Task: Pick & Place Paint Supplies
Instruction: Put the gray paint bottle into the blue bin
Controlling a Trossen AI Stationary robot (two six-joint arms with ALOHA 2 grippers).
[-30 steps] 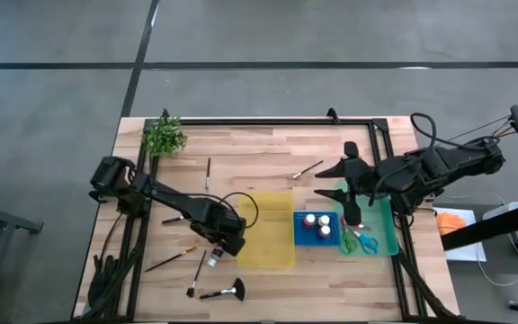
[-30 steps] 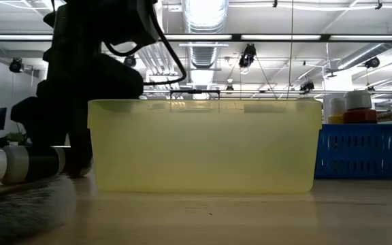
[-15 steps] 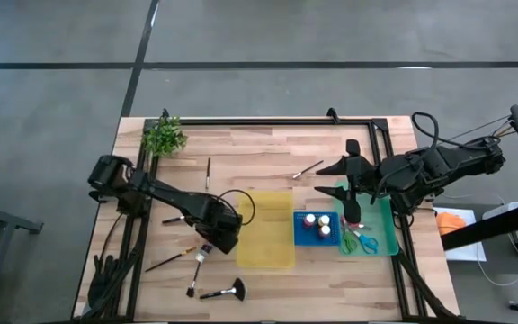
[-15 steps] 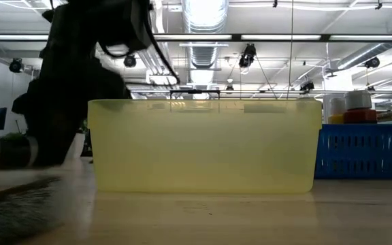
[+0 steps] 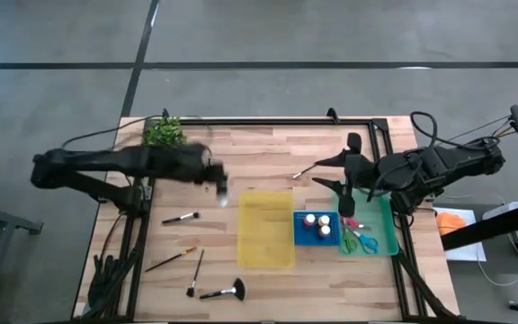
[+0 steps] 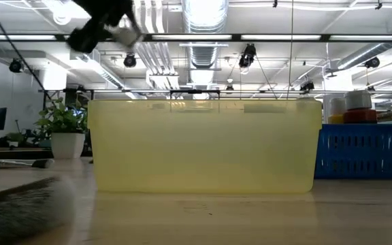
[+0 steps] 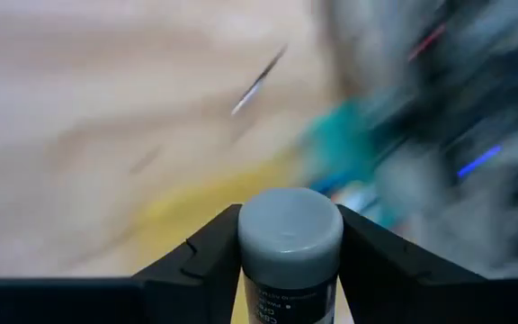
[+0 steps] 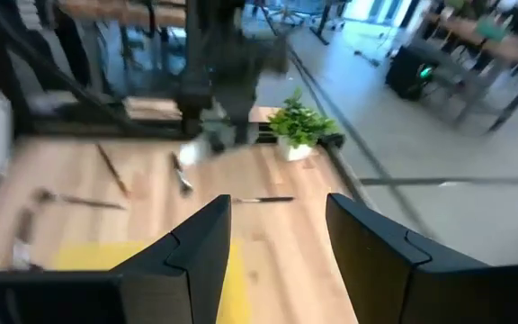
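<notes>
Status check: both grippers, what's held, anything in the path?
Left gripper shut on small grey-capped paint bottle, raised beside the yellow tray. Right gripper open, empty, over the green tray. Nothing seen blocking.

Floor: smooth grey concrete floor (image 5: pixel 331 31) crossed by dark seam lines.
Table: pale wooden plank tabletop (image 5: pixel 259 148) edged by a black metal frame (image 5: pixel 268 120).
Ceiling: white open ceiling with a ribbed silver air duct (image 6: pixel 205 27) and bright strip lights.
Room beyond: desks (image 8: pixel 475 31) and dark equipment stand behind the table.
</notes>
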